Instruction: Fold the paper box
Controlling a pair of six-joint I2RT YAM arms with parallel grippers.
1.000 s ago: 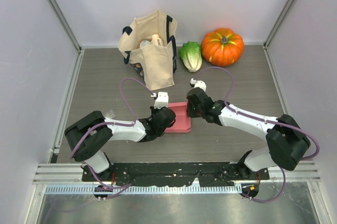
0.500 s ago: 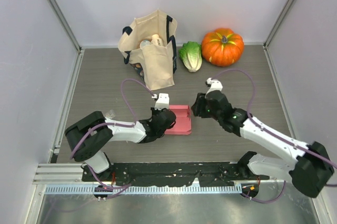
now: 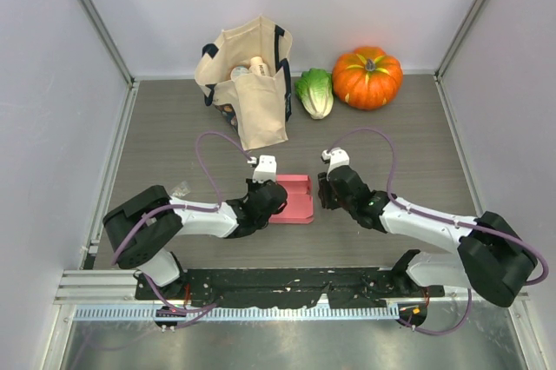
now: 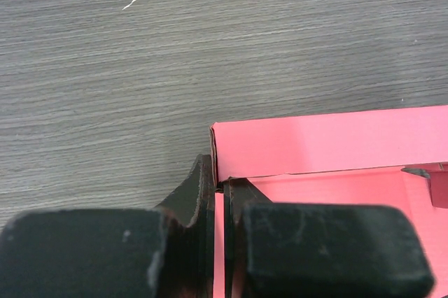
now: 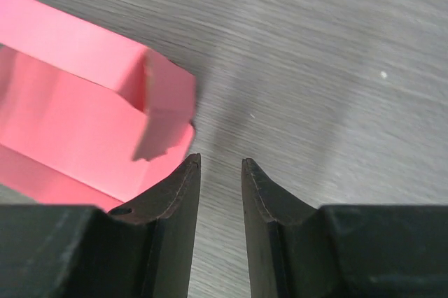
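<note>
1. Grey wood-grain table (image 3: 174, 135) makes the floor of a booth, with pale walls (image 3: 52, 83) on the left, back and right.
2. The pink paper box (image 3: 295, 199) lies on this table between the two claws. It is an open shallow tray with low walls standing up.
3. The left claw (image 4: 218, 187) is pinched tight on the box's left end wall, with the thin card caught between its two fingers. The long far wall stands upright just ahead of it and runs off to its right.
4. The right claw (image 5: 220, 172) sits low just off the box's right end. Its fingers are parted by a narrow gap with only bare table in it. A folded corner flap is just left of its left finger, and I cannot tell whether they touch.
5. Ahead and to the right of the right claw the table is bare.
6. Well beyond both claws, near the back wall, are a cloth bag (image 3: 248, 83), a cabbage (image 3: 314, 92) and a pumpkin (image 3: 367, 76).
7. Behind the claws, a metal rail (image 3: 287, 287) carrying the arm bases marks the near edge.
</note>
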